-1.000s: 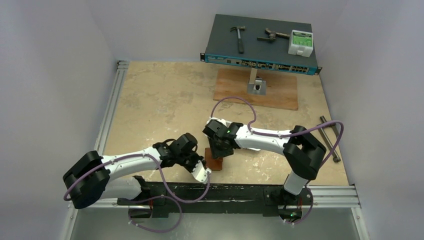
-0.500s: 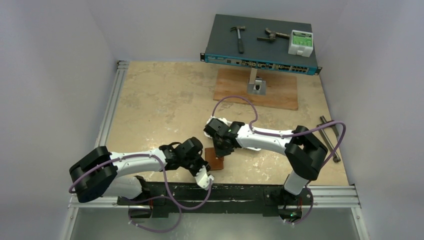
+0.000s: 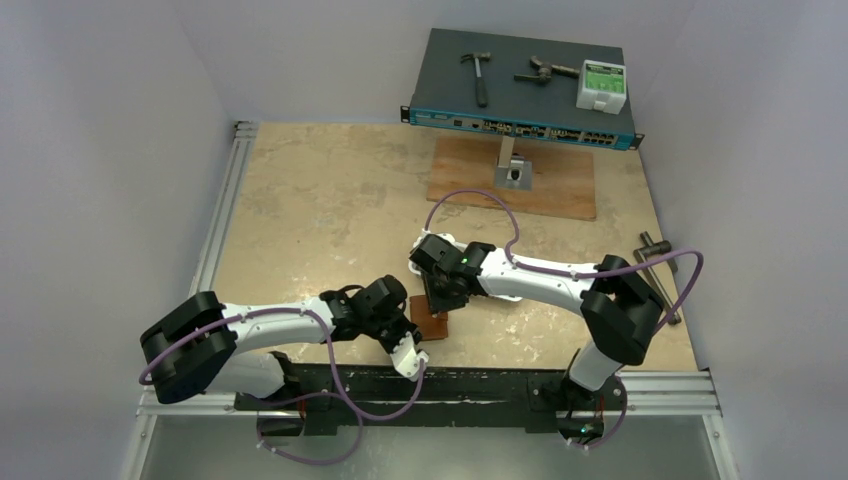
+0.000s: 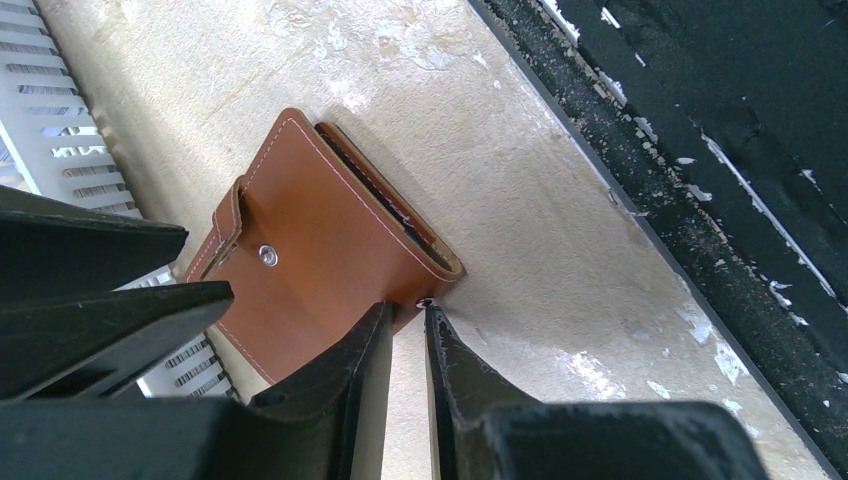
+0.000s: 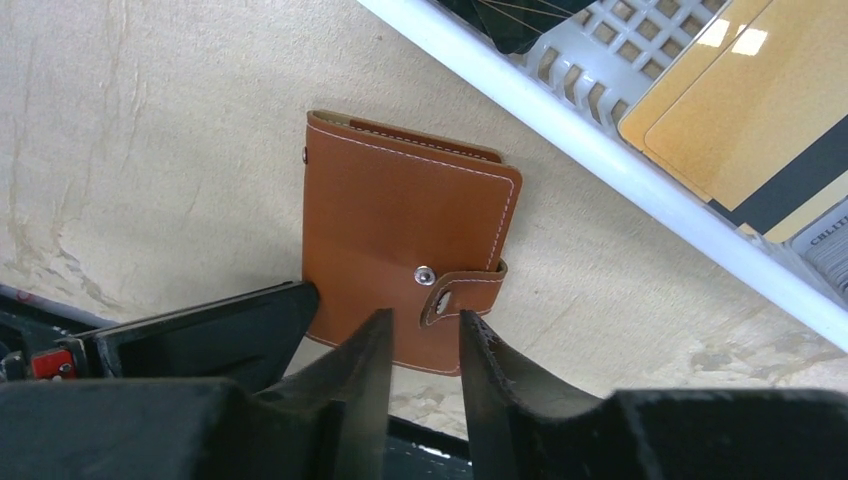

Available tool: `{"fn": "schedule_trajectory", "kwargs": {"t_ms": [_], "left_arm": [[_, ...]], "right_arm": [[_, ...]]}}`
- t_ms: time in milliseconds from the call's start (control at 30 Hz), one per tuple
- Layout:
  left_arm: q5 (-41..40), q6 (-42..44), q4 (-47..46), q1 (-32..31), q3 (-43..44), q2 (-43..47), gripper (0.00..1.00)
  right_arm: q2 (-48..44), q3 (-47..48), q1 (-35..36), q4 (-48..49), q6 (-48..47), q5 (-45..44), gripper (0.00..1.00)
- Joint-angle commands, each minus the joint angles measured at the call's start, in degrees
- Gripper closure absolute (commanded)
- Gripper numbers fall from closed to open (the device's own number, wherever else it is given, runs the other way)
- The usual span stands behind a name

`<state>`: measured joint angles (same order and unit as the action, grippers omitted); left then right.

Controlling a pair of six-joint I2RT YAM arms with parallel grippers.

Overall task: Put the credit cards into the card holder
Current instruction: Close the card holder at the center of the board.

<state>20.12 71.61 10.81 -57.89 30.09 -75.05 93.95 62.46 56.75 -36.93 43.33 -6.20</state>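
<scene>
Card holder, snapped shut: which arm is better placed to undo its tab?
Right, probably. The right gripper has its fingertips at the end of the snap tab of the card holder. The left gripper sits at a corner, away from the tab.

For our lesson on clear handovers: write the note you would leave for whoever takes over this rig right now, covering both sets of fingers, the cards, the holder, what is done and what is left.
Left gripper: fingers almost together at the near corner of the card holder; whether they pinch it cannot be told.
Right gripper: fingers apart, straddling the snap tab.
Holder: folded shut, flat on the table; tab looks unsnapped.
Credit cards: in the white tray beside it.
Done: nothing visible; the holder's inside is hidden.
Left: open holder, load cards.
</scene>
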Motion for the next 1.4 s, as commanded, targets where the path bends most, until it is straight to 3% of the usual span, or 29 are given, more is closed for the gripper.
{"fn": "schedule_trajectory", "kwargs": {"t_ms": [0,133,433,633,767,900,1133,1200,1300,1367], "left_arm": [[-0.2,-0.2,0.7,-0.2,0.9,-0.4,0.82],[-0.2,-0.6,0.9,-0.2,1.3,-0.5,0.83],[-0.7,-0.8,1.5,-0.2,1.6,-0.3,0.83],[-1.0,-1.2,2.0,-0.2,2.0,0.0,0.83],[-1.3,-2.0,2.0,-0.2,2.3,0.1,0.83],[-1.4,-2.3,1.9,-0.2,2.4,0.2,0.83],[-1.7,-2.5,1.7,-0.1,2.3,0.2,0.84],[-1.7,-2.6,1.8,-0.1,2.3,0.1,0.84],[-1.6,-2.7,2.0,-0.1,2.3,0.2,0.84],[-1.6,-2.8,2.0,-0.1,2.5,0.2,0.84]], "right_arm": [[-0.9,0.7,-0.3,-0.8,-1.0,0.8,0.65],[-0.4,1.2,-0.3,-0.9,-1.2,0.6,0.62],[0.8,0.9,-0.4,-0.2,-0.9,0.3,0.74],[0.8,0.3,-0.4,-0.4,-0.9,-0.3,0.76],[1.7,1.1,-0.4,-0.7,-1.5,0.1,0.66],[2.5,1.8,-0.4,-0.6,-1.7,0.1,0.66],[2.1,0.7,-0.4,0.0,-1.1,-0.1,0.84],[1.7,0.6,-0.4,-0.3,-1.1,0.0,0.83],[1.1,1.0,-0.4,-1.1,-1.4,0.1,0.71],[0.4,1.0,-0.4,-1.4,-1.4,-0.1,0.7]]}}
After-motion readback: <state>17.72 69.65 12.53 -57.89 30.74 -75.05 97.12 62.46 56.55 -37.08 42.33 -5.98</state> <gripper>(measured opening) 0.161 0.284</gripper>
